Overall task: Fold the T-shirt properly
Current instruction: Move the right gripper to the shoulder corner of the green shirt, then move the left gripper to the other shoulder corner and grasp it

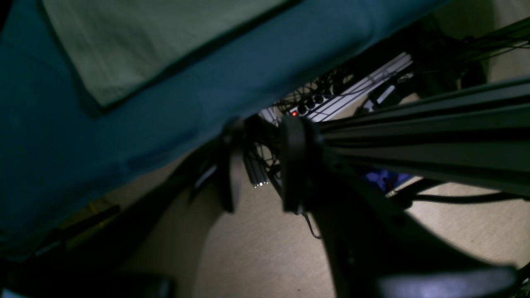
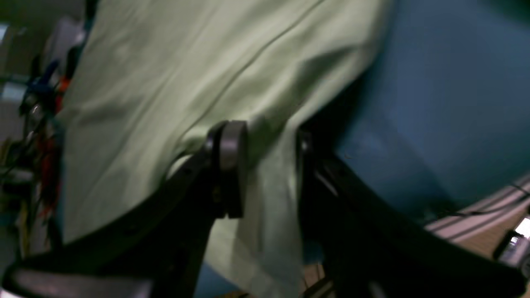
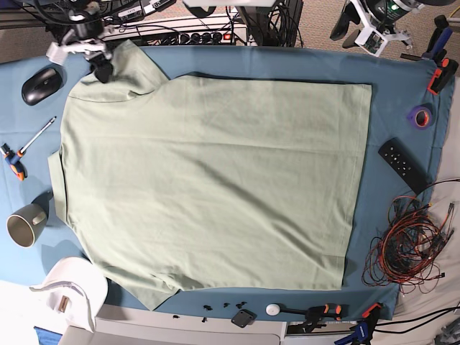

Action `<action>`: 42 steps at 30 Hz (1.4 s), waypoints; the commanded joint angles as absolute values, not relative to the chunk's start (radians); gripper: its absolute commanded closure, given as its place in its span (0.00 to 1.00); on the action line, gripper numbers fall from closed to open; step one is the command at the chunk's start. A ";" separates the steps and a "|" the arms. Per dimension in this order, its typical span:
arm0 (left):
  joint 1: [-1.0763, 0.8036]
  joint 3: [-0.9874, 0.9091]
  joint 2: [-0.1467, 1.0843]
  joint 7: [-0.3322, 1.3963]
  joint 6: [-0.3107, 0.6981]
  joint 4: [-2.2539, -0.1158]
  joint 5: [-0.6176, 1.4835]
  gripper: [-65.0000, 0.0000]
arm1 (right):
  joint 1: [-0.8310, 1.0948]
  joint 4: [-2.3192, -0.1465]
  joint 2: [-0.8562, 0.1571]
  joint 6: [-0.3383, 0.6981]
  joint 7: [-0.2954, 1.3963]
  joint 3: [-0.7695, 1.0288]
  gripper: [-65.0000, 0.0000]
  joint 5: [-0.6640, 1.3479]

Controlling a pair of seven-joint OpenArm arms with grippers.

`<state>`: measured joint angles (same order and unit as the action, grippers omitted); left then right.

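Observation:
The pale green T-shirt (image 3: 208,180) lies spread flat on the blue table cloth (image 3: 402,86), collar end toward the left. My right gripper (image 3: 99,66) is at the table's far left corner, at the shirt's far sleeve. In the right wrist view the sleeve cloth (image 2: 269,174) fills the gap between the fingers (image 2: 232,157) and tents up toward them, but the right gripper (image 2: 267,165) is not yet shut on it. My left gripper (image 1: 261,169) hangs open and empty beyond the table's far edge, above the floor, with a shirt corner (image 1: 136,45) nearby; it is at the far right (image 3: 365,37) in the base view.
A mouse (image 3: 39,83), pen (image 3: 36,136), screwdriver (image 3: 13,162), mug (image 3: 27,224) and white cap (image 3: 72,291) line the left side. A remote (image 3: 404,165), tape roll (image 3: 422,115) and tangled wires (image 3: 406,241) lie at the right. A power strip (image 3: 194,34) runs behind the table.

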<state>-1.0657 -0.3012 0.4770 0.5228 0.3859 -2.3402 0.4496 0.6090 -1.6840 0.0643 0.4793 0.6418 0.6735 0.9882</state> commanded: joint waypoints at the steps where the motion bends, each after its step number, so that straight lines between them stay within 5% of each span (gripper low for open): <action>1: -1.077 -0.303 0.485 0.498 0.387 -2.356 0.457 0.74 | 0.619 -1.694 0.059 0.475 0.659 0.660 0.73 0.955; 4: -1.077 -0.303 0.485 0.498 0.387 -2.356 0.455 0.74 | 0.618 -1.694 0.058 0.475 0.659 0.641 0.73 0.941; 7: -1.065 -0.303 0.485 0.514 0.383 -2.356 0.438 0.73 | 0.618 -1.694 0.055 0.480 0.673 0.641 1.00 0.933; 14: -0.908 -0.305 0.485 0.578 0.145 -2.356 0.402 0.57 | 0.618 -1.694 0.052 0.520 0.681 0.641 1.00 0.896; 20: -0.768 -0.305 0.485 0.578 0.156 -2.150 0.467 0.57 | 0.618 -1.694 0.053 0.520 0.681 0.641 1.00 0.896; 27: -0.608 -0.305 0.485 0.653 0.278 -1.867 0.625 0.57 | 0.618 -1.694 0.053 0.520 0.681 0.641 1.00 0.896; 40: -0.579 -0.303 0.459 0.687 0.368 -1.848 0.764 0.58 | 0.618 -1.694 0.053 0.520 0.680 0.641 1.00 0.896; 42: -0.579 -0.303 0.454 0.680 0.368 -1.848 0.764 0.65 | 0.618 -1.694 0.053 0.520 0.680 0.641 1.00 0.896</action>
